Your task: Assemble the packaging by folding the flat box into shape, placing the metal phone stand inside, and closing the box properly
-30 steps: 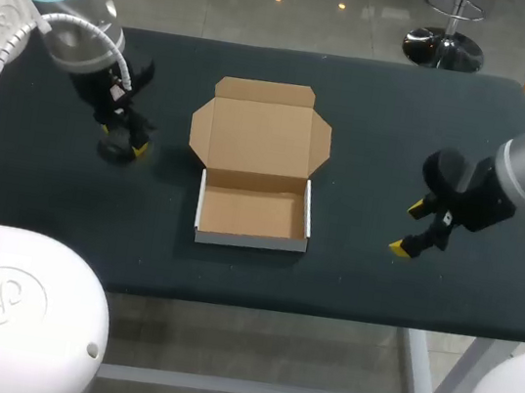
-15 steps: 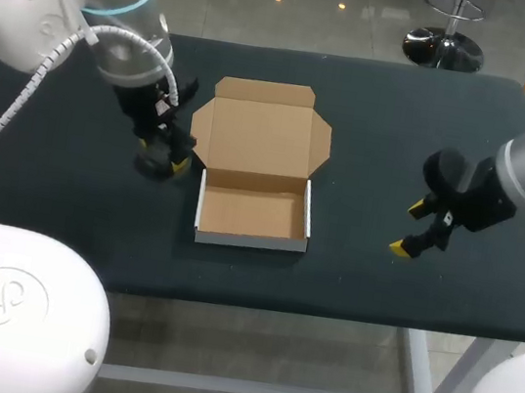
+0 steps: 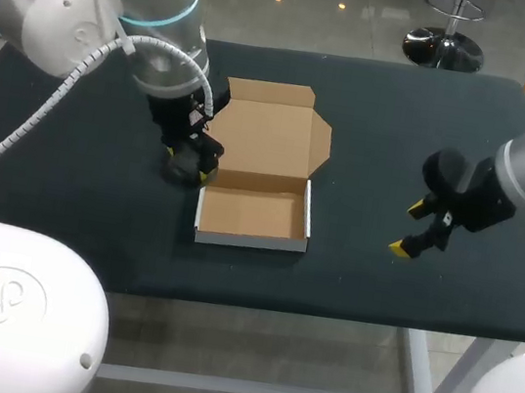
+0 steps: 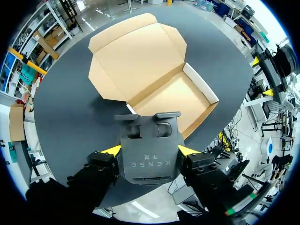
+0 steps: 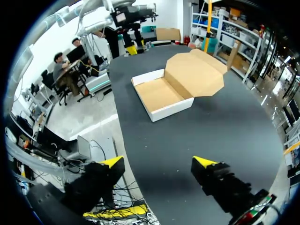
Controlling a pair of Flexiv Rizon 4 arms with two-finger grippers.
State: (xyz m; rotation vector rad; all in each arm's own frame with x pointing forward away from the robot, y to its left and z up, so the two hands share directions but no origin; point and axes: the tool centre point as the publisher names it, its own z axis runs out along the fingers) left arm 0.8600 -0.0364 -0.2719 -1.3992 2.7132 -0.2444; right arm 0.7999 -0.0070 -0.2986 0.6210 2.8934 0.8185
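The cardboard box [image 3: 252, 217] lies open mid-table as a shallow tray, its lid [image 3: 262, 135] folded flat behind it. My left gripper [image 3: 192, 161] hovers at the tray's back left corner, shut on the dark metal phone stand [image 4: 149, 150]; in the left wrist view the stand sits between the yellow fingertips [image 4: 111, 150], with the box [image 4: 178, 101] just ahead. My right gripper [image 3: 409, 228] stands open and empty, well to the right of the box. The right wrist view has the box [image 5: 159, 93] far ahead of that gripper [image 5: 158, 161].
The black table [image 3: 383, 116] carries only the box. Bare surface lies between the box and my right gripper, and along the front edge.
My left arm has carried the phone stand rightward from the table's left side to the box's back left corner. The right arm and the box have not moved.
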